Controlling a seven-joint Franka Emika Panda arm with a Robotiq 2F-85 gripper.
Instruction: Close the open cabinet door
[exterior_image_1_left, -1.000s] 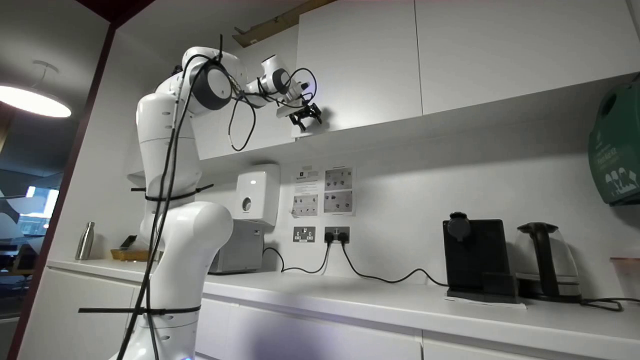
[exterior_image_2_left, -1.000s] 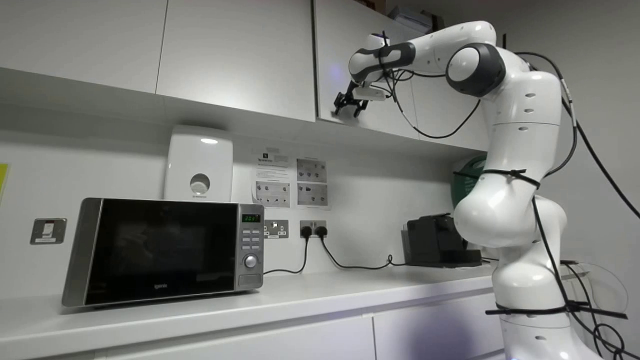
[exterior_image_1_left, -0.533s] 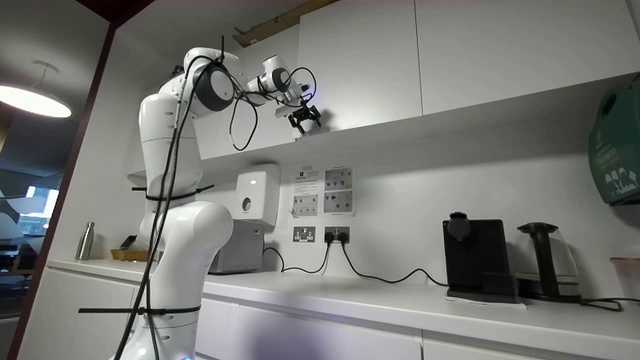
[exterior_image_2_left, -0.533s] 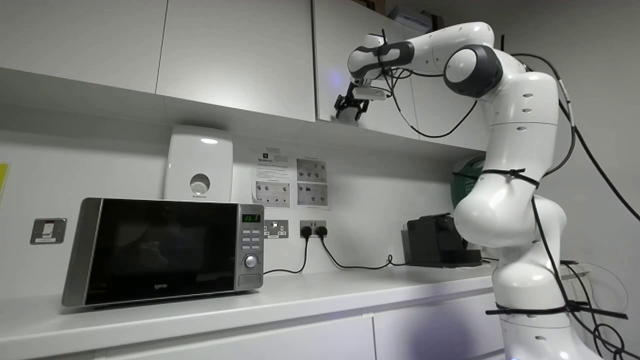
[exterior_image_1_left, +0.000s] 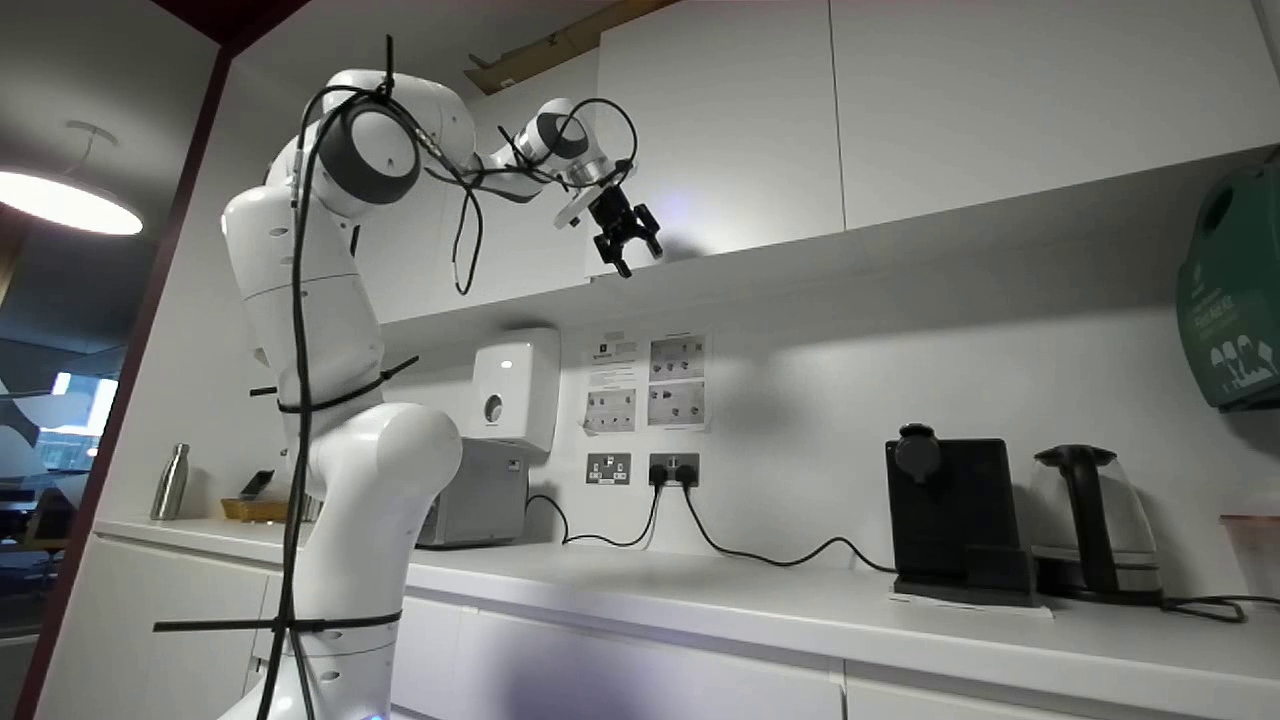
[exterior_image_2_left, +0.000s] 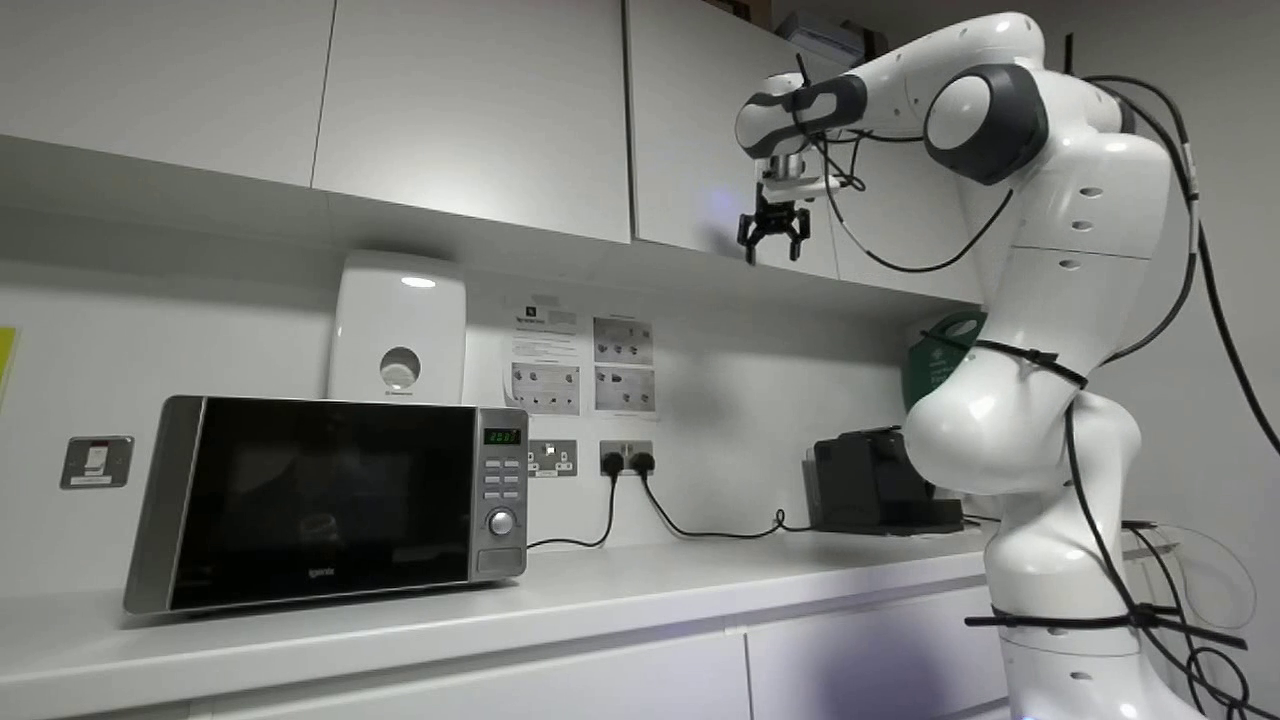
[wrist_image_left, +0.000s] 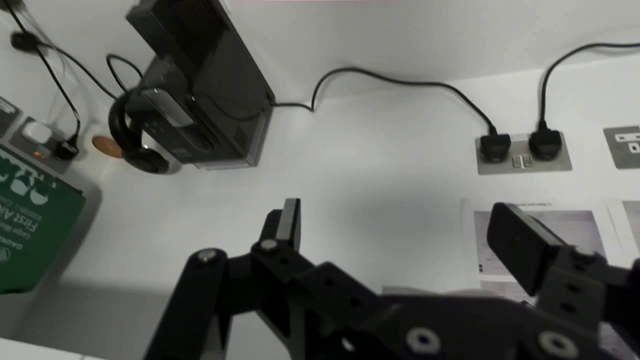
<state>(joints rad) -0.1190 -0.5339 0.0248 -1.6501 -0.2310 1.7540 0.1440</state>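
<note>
Door (exterior_image_1_left: 735, 130): flat white panel in the upper row, set between matching fronts (exterior_image_2_left: 470, 110) in both exterior views. Almost in line with them; a thin dark line runs down its edge on the side of the microwave (exterior_image_2_left: 330, 500). Cannot tell whether fully closed.

Gripper (exterior_image_2_left: 773, 258): black, pointing down in front of the door's lower part; appears to stand apart from it. Fingers (wrist_image_left: 289, 225) spread wide, wall (wrist_image_left: 380, 160) showing between them in the wrist view.

Arm (exterior_image_1_left: 395, 450): white, rising in front of the worktop (exterior_image_1_left: 740, 590), bent over at the top toward the door. Black cables (exterior_image_1_left: 300, 330) strapped along it.

Worktop: white, below the fronts. On it:
- Microwave: grey, dark glass front, green digits lit.
- Black machine (exterior_image_1_left: 945, 520): upright, black lead (exterior_image_1_left: 780, 562) running from it to a plug (wrist_image_left: 495, 146).
- Kettle (exterior_image_1_left: 1085, 520): clear body, black handle, just beside the machine.
- Bottle (exterior_image_1_left: 170, 483): metal, upright.
- Basket (exterior_image_1_left: 250, 511): near the bottle, dark item (exterior_image_1_left: 257, 484) tilted above its rim.

Wall fittings:
- Dispenser (exterior_image_2_left: 397, 320): white, partly hidden behind the microwave in an exterior view.
- Notices (exterior_image_2_left: 625, 365): 2, printed, side by side.
- Sockets (exterior_image_1_left: 608, 468): 2 metal plates below the notices; 2 black plugs seated in 1 of them.
- Switch (exterior_image_2_left: 97, 462): metal plate, on the far side of the microwave from the sockets.
- Green case (exterior_image_1_left: 1235, 300): above the kettle's end of the worktop.

Overhead:
- Lamp (exterior_image_1_left: 65, 200): round, lit, hanging, in an exterior view.
- Cardboard (exterior_image_1_left: 560, 45): on top of the upper row.
</note>
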